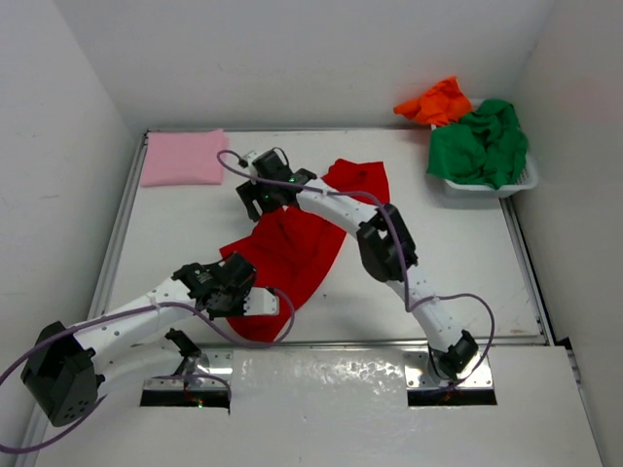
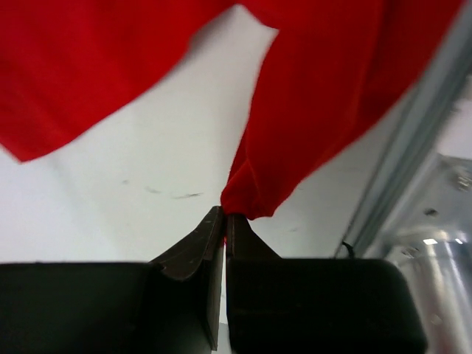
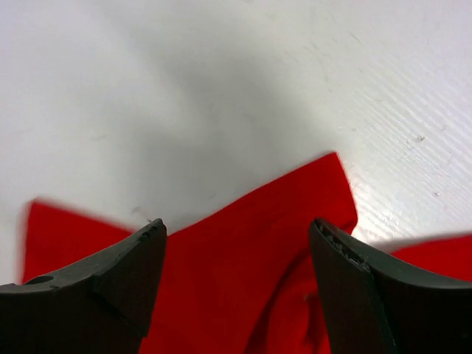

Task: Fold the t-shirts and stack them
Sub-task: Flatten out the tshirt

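Okay, far left corner of the table (image 1: 467,282): pink t-shirt (image 1: 183,158), folded into a flat rectangle, well apart from the rest. Left gripper (image 1: 229,282) is low at the near left, jaws pressed together. In the left wrist view its tips (image 2: 225,217) pinch a bunched edge of the red t-shirt (image 2: 317,96), with cloth trailing away from them over the white surface. The red t-shirt (image 1: 292,258) is spread unfolded and rumpled mid-table, running from the near left up toward the far middle. Right gripper (image 1: 261,195) is over the shirt's far edge. In the right wrist view its jaws stand wide apart (image 3: 240,228), red cloth (image 3: 243,280) below and between them, nothing clamped. Far right: white mesh basket (image 1: 506,190) with the green t-shirt (image 1: 482,144) heaped inside, crumpled. Orange t-shirt (image 1: 443,100) bunched at the basket's far left corner, touching the green one.
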Robot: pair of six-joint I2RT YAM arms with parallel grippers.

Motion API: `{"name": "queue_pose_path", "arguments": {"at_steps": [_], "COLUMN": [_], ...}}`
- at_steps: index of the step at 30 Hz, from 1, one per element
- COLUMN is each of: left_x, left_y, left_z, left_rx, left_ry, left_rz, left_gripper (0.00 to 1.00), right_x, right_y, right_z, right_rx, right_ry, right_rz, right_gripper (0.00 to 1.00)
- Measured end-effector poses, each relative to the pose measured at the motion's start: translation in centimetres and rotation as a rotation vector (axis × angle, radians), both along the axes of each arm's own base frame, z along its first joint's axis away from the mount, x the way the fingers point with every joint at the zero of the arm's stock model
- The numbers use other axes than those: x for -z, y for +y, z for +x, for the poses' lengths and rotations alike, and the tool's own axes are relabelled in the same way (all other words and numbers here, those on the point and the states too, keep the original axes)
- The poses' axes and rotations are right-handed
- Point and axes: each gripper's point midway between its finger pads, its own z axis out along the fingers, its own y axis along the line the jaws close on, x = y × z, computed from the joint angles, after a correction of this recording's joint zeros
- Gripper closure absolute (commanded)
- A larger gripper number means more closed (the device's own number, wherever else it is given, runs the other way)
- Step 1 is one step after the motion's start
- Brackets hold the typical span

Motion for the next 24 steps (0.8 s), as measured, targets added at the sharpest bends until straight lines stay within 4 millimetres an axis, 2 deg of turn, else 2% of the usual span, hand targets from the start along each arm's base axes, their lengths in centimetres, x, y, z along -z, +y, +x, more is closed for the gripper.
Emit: {"name": "queue_pose_path", "arguments": {"at_steps": [2, 4, 8, 11, 15, 21, 23, 24], "left_x": [-0.1, -0.1, 0.0, 0.1, 0.1, 0.1, 0.1, 0.1], "left_y": [0.1, 0.2, 0.0, -0.1, -0.2, -0.2, -0.2, -0.2], "left_z": [0.9, 1.2, 1.0, 0.8, 0.8, 0.8, 0.9, 0.9], "left_rx": [-0.046, -0.074, -0.093, -0.098, -0.099, -0.099, -0.099, -0.099], "left_ry": [-0.040, -0.050, -0.034, -0.025, -0.023, -0.024, -0.025, -0.026], "left_rz": [-0.012, -0.022, -0.042, -0.051, -0.054, -0.054, -0.054, -0.054], "left_gripper": [1.00, 1.00, 1.00, 1.00, 1.00, 1.00, 1.00, 1.00], "right_x": [2.9, 5.9, 5.3, 5.5, 5.8, 6.1, 6.1, 6.1], "right_y": [-0.1, -1.7, -3.0, -3.7, -3.2, -2.2, -1.8, -1.5], "right_z": [1.0, 2.4, 5.8, 6.7, 6.6, 5.1, 4.5, 4.1], "right_rx": [0.053, 0.132, 0.278, 0.329, 0.332, 0.285, 0.265, 0.257], "right_ry": [0.006, -0.012, -0.107, -0.126, -0.092, -0.039, -0.029, -0.027], "right_rz": [-0.037, -0.113, -0.133, -0.136, -0.104, -0.063, -0.064, -0.067], "right_gripper": [0.27, 0.27, 0.27, 0.31, 0.41, 0.56, 0.67, 0.79]}}
